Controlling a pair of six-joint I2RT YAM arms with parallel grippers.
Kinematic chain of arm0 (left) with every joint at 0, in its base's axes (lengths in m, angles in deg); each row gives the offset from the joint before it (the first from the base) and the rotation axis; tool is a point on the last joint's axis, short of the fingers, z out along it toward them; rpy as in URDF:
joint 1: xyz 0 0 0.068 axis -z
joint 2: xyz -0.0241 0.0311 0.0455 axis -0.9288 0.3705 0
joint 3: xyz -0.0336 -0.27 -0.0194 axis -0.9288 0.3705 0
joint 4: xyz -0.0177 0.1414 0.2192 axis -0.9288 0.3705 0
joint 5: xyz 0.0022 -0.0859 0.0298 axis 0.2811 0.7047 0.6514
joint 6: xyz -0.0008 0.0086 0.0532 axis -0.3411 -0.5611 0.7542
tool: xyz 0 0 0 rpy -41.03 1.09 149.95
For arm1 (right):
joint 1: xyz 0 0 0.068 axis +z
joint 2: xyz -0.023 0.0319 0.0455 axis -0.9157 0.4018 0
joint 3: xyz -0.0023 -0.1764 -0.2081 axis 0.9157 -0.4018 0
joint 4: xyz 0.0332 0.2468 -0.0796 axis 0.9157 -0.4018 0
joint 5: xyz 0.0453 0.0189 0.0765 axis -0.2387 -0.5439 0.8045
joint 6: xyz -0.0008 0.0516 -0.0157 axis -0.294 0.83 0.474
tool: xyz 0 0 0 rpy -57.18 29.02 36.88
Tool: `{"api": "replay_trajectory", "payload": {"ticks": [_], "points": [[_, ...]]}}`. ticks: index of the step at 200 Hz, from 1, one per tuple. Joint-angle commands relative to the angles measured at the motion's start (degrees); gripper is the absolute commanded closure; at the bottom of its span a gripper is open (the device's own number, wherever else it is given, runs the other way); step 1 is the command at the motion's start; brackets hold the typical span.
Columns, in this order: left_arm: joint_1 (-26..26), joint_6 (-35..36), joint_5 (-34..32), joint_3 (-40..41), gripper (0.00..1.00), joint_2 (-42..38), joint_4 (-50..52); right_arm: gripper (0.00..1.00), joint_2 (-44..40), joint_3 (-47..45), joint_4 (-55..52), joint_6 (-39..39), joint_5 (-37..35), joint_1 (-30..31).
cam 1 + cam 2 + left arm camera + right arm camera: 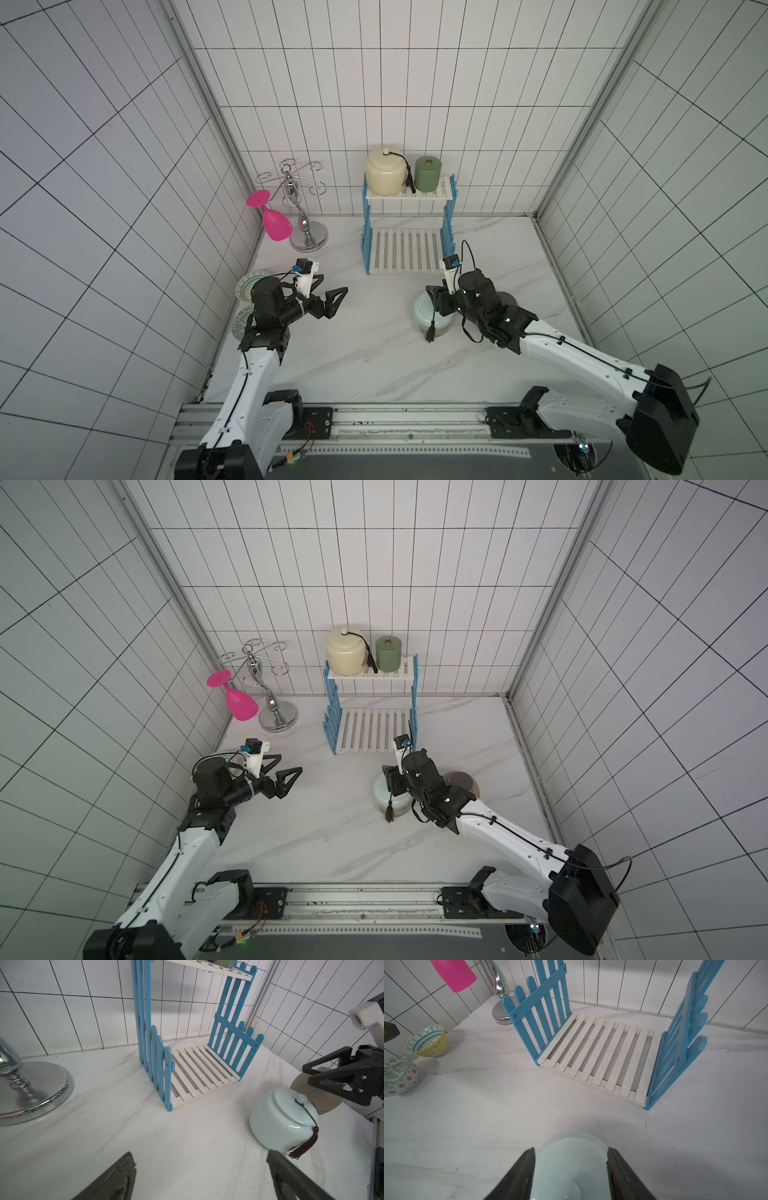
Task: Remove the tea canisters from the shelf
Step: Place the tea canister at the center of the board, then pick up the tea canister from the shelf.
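On the shelf's (pixel 407 249) (pixel 370 729) (pixel 602 1053) top board stand the cream tea canister (pixel 385 174) (pixel 345 654) and the green one (pixel 429 174) (pixel 390 654). Its lower board (pixel 199 1068) is bare. The pale blue canister (pixel 428 320) (pixel 384 798) (pixel 278 1122) (pixel 571 1159) stands on the table in front of the shelf. My right gripper (pixel 434 299) (pixel 571 1150) (pixel 306 1074) hangs just above its lid, jaws apart, holding nothing. The tan canister (pixel 461 782) (pixel 324 1103) sits behind my right arm, partly hidden. At the left, my left gripper (pixel 334 284) (pixel 291 762) (pixel 199 1153) is wide open and empty.
A chrome cup stand (pixel 307 232) (pixel 31 1088) with a pink goblet (pixel 274 222) (pixel 454 974) hanging from it stands left of the shelf. Two patterned bowls (pixel 425 1041) (pixel 398 1076) sit by the left wall, under my left arm in both top views. Tiled walls close in three sides.
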Motion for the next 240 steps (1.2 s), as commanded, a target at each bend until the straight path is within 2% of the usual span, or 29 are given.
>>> {"api": "replay_trajectory", "payload": {"ticks": [1,60,124,179,240], "points": [[-0.39,0.16,0.69,0.56,0.01,-0.32,-0.13,0.35,-0.41,5.73,-2.73,-1.16,-1.57,0.33],[-0.57,-2.06,1.04,-0.64,0.01,-0.86,-0.39,0.15,2.75,16.97,-10.58,-2.53,-3.33,-2.73],[0.07,-5.82,0.28,-4.95,0.01,-0.57,1.03,0.00,11.19,35.77,-16.03,-1.39,5.36,-15.57],[1.65,-1.15,-3.86,-13.99,0.01,0.79,11.54,0.01,22.91,52.87,-19.15,-1.96,11.13,-21.84],[2.29,-2.69,-6.39,-21.42,0.01,3.43,12.67,0.01,35.26,68.02,-19.76,-6.08,14.53,-22.77]]}}
